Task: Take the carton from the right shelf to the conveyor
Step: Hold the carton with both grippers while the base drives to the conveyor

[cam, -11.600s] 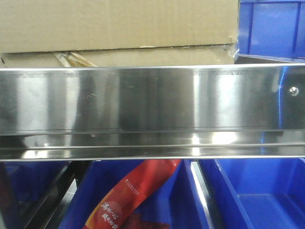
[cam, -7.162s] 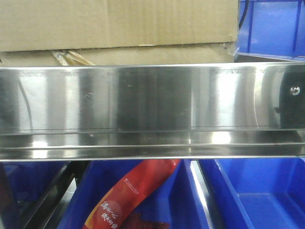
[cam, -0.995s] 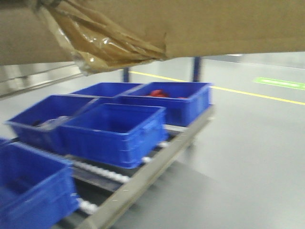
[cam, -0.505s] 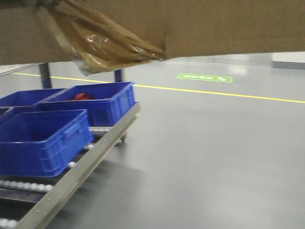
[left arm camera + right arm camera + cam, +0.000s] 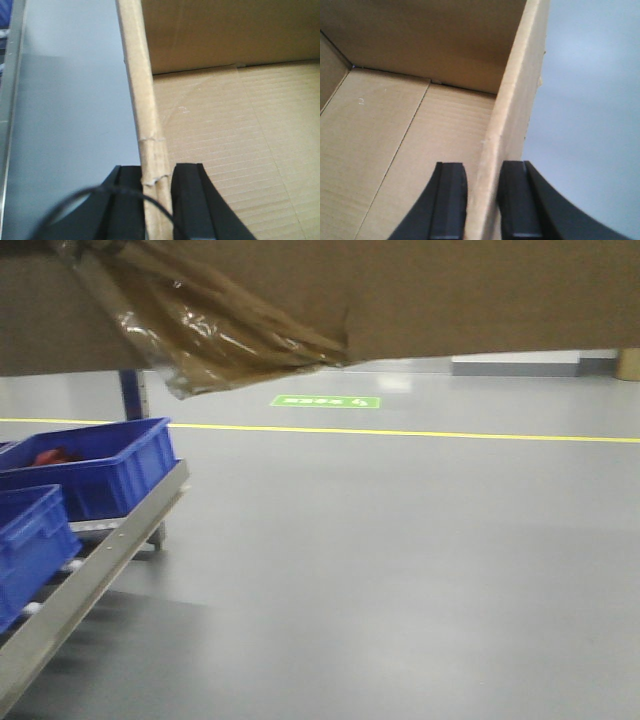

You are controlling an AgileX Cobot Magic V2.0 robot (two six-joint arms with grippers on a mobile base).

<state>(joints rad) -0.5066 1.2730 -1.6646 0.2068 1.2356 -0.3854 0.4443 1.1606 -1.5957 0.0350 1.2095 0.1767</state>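
High across the front view hangs the carton (image 5: 450, 300), held above grey floor (image 5: 400, 570) near the blue bins (image 5: 90, 470). Left gripper (image 5: 156, 175) has its jaws clenched on one side wall; right gripper (image 5: 482, 172) pinches the opposite wall. Empty inside, so probably light, but those thin corrugated walls could bend: both holds must move together.

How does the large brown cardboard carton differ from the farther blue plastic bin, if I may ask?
The carton is brown cardboard, the bin blue plastic. The carton is held up, clamped by the left gripper and right gripper; the bin sits on a metal rack. The carton looks empty; the bin holds something red. Both are open-topped.
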